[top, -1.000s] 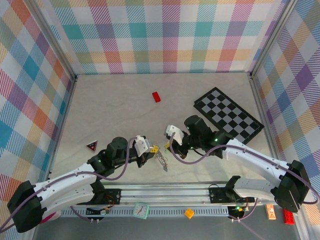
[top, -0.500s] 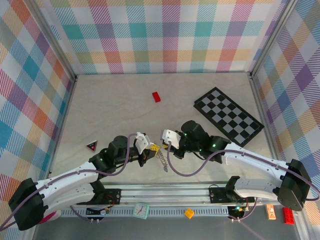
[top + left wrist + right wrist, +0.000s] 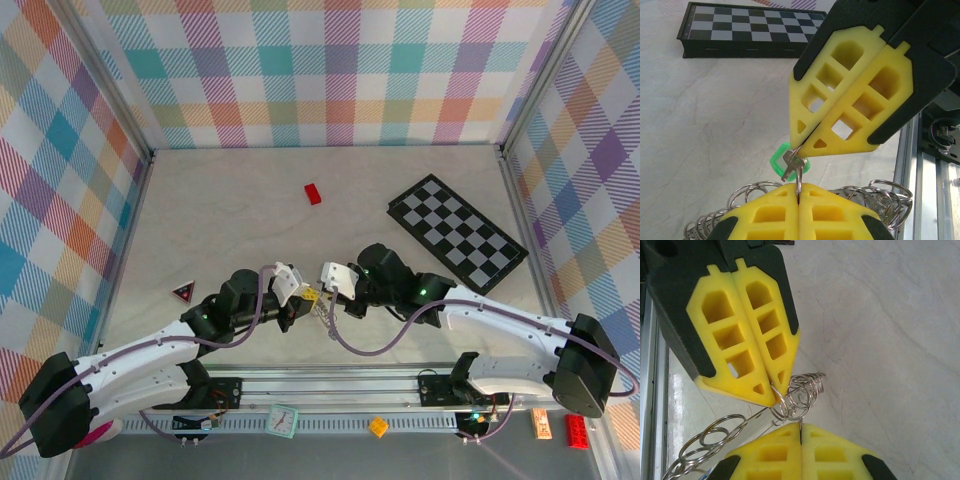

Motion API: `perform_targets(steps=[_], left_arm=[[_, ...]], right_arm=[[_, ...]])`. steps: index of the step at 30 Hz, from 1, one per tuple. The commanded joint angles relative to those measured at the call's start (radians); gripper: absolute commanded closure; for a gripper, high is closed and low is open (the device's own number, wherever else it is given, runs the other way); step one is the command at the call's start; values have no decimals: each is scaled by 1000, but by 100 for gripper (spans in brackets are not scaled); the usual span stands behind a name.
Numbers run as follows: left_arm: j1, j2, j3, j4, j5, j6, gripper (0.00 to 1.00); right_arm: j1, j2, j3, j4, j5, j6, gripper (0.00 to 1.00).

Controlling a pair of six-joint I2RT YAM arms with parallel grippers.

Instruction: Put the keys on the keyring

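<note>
Just below the middle of the left wrist view hangs the green key (image 3: 789, 161), its silver part in front of its green head. It sits right at the tip of my right pincer (image 3: 797, 146), which reaches down from the upper right of that frame with its yellow fingers pressed together. Directly under the key, my left pincer (image 3: 798, 187) is clenched on a thin wire of the keyring (image 3: 882, 192), whose coils spread out to either side behind my fingers at the bottom edge. In the right wrist view the key runs into the closed seam of my right pincer, so it grasps the key. From above, both pincers meet tip to tip low in the centre, lifted off the worktop (image 3: 230, 210). The chequered board (image 3: 457, 231) lies to the upper right and the red brick (image 3: 313, 193) well above.
</note>
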Motion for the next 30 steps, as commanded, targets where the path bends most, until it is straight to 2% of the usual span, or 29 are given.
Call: perform_targets(steps=[1,30], left_arm=[[-6,-6,36,28,-2,-17,100],[-4,8,39,37,-11,-25,100]], right_arm=[[10,3,-4,32,-4,-23,100],[25,19,11,35,25,-11,100]])
